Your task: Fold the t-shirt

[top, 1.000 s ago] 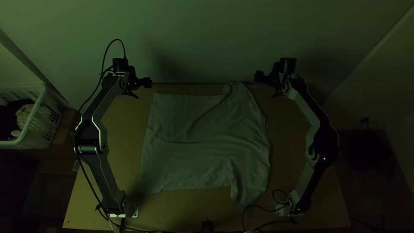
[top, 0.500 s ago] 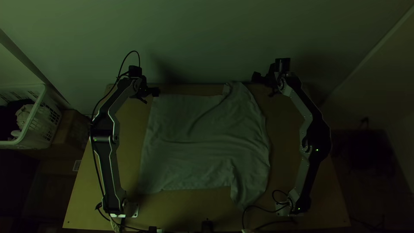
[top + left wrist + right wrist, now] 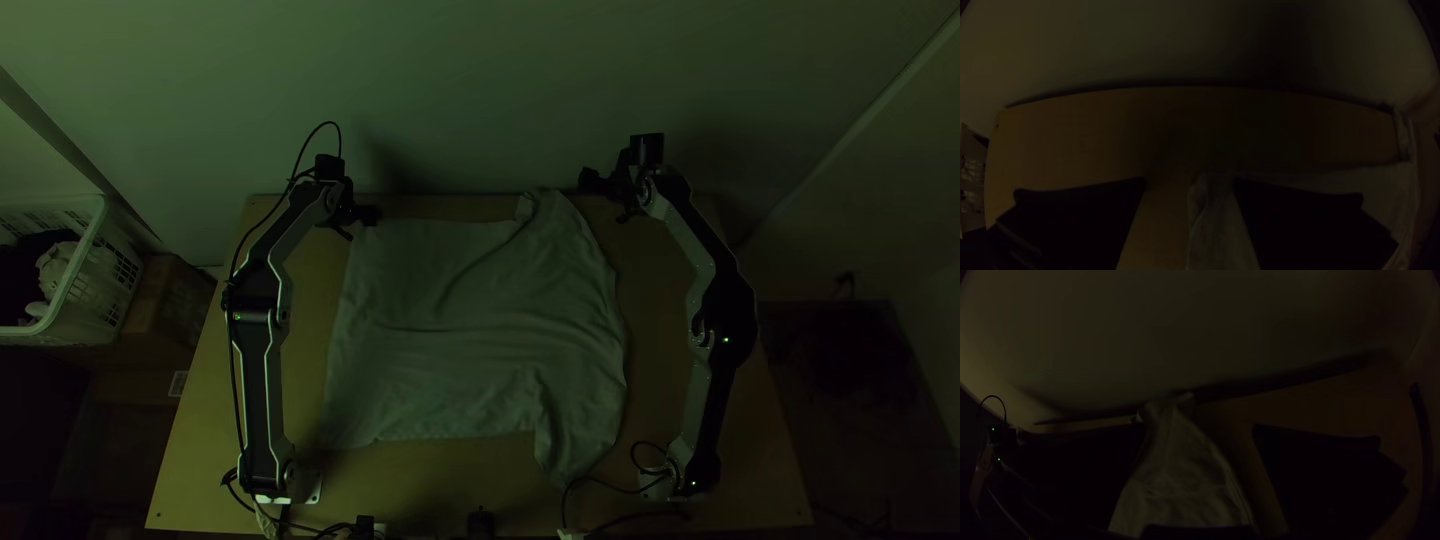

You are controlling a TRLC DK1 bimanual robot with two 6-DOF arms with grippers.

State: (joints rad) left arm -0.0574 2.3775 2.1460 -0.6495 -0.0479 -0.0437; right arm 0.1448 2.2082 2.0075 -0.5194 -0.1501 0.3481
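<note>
Both arms angle inward, left gripper and right gripper spread, empty, near the t-shirt

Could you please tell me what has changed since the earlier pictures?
The left hand moved inward and down, to the far left corner of the t-shirt; the right hand shifted slightly inward. Both are open; nothing was grasped or released. The t-shirt stayed spread on the table.

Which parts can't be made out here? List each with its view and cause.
- Top view: the basket's outer side, cut off by the left edge.
- Top view: what its dark contents are, lost in shadow.
- Left wrist view: t-shirt behind the left claw.
- Right wrist view: t-shirt behind the right claw.
</note>
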